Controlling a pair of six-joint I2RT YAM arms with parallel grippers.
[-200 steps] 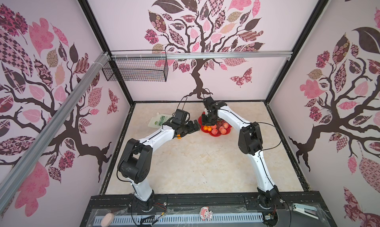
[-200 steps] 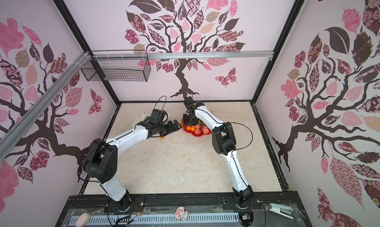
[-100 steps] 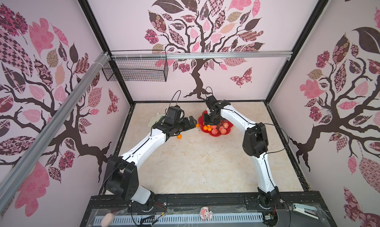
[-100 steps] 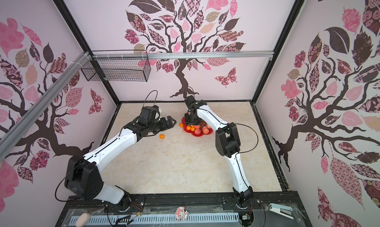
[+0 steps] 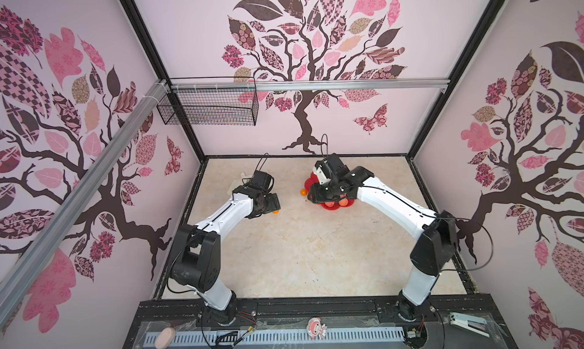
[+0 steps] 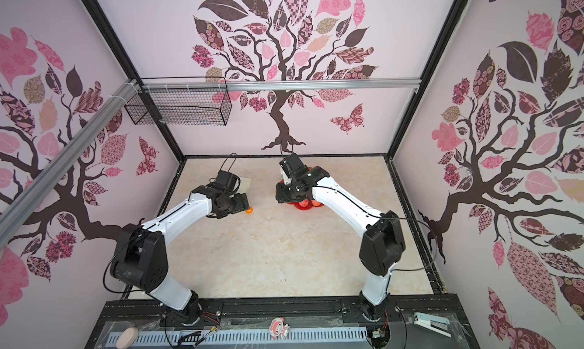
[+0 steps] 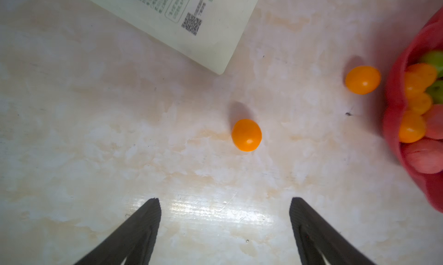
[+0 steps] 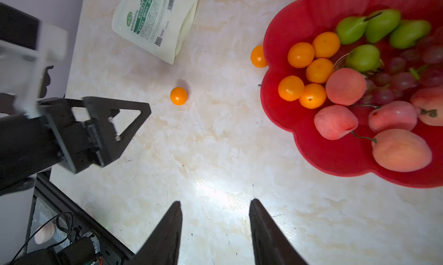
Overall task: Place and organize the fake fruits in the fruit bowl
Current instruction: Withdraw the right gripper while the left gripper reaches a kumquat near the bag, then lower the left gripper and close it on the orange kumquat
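Left gripper point(image 7: 225, 201): released, jaws wide, nothing between them. It hovers over the table point(image 7: 72, 132). Right gripper point(image 8: 214, 202): also parted and empty, over bare table beside the fruit bowl point(image 8: 282, 117).

Bowl sits at the far side of the table, right of centre in both top views point(image 5: 330, 207). It holds five peaches point(image 8: 345, 86), a grape bunch point(image 8: 402, 79), four pears point(image 8: 363, 57) and five oranges point(image 8: 300, 54), grouped by kind. White pouch point(image 8: 153, 24) lies well apart from the bowl and isn't part of the job.

Two strays are not yet in:
- loose orange ball point(image 7: 246, 135), out on the open table, just ahead of the left jaws
- second orange ball point(image 7: 362, 79), right against the bowl's outer wall; can't tell if it touches

Step looks like stray pickup, near the end of the task.

Next move, likely: left arm advances and lowers until the jaws straddle the loose ball, then closes gently. The ball is round and glossy, so it may roll or squirt out. Drop it by the orange cluster. The second ball has the wall crowding one side, so approach along the rim.
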